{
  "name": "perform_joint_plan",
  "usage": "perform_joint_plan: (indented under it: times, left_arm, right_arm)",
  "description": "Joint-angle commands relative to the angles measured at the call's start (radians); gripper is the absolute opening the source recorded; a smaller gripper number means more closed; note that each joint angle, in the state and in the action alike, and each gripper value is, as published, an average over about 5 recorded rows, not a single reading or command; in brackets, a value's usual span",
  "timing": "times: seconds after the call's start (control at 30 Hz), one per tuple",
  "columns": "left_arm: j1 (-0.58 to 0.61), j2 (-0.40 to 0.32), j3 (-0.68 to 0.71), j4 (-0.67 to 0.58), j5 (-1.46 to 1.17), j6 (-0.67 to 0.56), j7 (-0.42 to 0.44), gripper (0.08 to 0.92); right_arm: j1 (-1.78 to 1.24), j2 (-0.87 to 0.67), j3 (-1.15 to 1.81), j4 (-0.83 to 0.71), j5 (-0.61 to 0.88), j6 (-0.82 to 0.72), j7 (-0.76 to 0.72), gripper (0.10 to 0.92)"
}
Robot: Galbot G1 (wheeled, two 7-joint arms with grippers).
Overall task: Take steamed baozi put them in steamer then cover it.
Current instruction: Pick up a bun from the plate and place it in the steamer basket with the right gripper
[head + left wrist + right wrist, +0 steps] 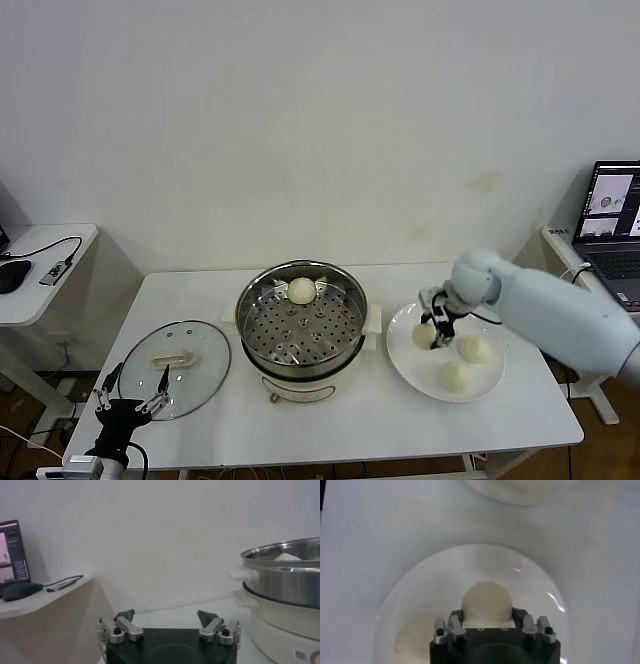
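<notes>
Presently: one bun [301,290] sits in the steamer [300,322] at frame centre, three on the white plate [447,351] at right, and the glass lid [175,355] lies lower left on the table [330,425], leaving the pot open for loading. Right hand [438,331] reaches steeply down, fingers straddling the plate's upper-left bun [486,601], seemingly closing on it. Left hand [130,394] waits spread, lower left.

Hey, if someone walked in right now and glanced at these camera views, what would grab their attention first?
The shiny steamer mid-table, open, with one baozi on its perforated tray. To its right, the right gripper is down on the white plate, its fingers around a second baozi, with two more baozi beside it. The glass cover lies flat on the table at the left, the open left gripper over its near edge.
</notes>
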Motion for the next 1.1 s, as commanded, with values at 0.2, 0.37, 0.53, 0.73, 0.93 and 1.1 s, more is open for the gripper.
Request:
perform_joint_plan:
  times: [0.2, 0.37, 0.53, 0.73, 0.93, 1.1]
  left_arm:
    - [-0.003, 0.009, 0.003, -0.001, -0.003, 0.000, 0.000, 0.823]
    - [-0.004, 0.016, 0.001, -0.006, -0.006, 0.002, -0.001, 0.823]
    - [-0.009, 0.019, -0.001, -0.004, -0.009, 0.003, -0.002, 0.823]
    - [-0.014, 0.015, -0.001, -0.006, -0.011, 0.003, -0.002, 0.823]
    - [-0.016, 0.012, -0.003, -0.007, -0.011, 0.003, -0.003, 0.823]
    - [-0.017, 0.008, -0.002, -0.005, -0.010, 0.001, -0.004, 0.823]
  right_arm:
    - [0.511, 0.087, -0.255, 0.131, 0.412, -0.155, 0.041, 0.607]
    - [0.548, 0.235, -0.282, 0.128, 0.560, -0.238, 0.120, 0.611]
    - [0.513, 0.417, -0.293, 0.083, 0.643, -0.325, 0.196, 0.617]
    - [0.421, 0.566, -0.291, 0.010, 0.689, -0.387, 0.268, 0.619]
    - [0.355, 0.640, -0.288, -0.053, 0.693, -0.396, 0.318, 0.619]
    - [0.316, 0.680, -0.294, -0.092, 0.672, -0.396, 0.327, 0.619]
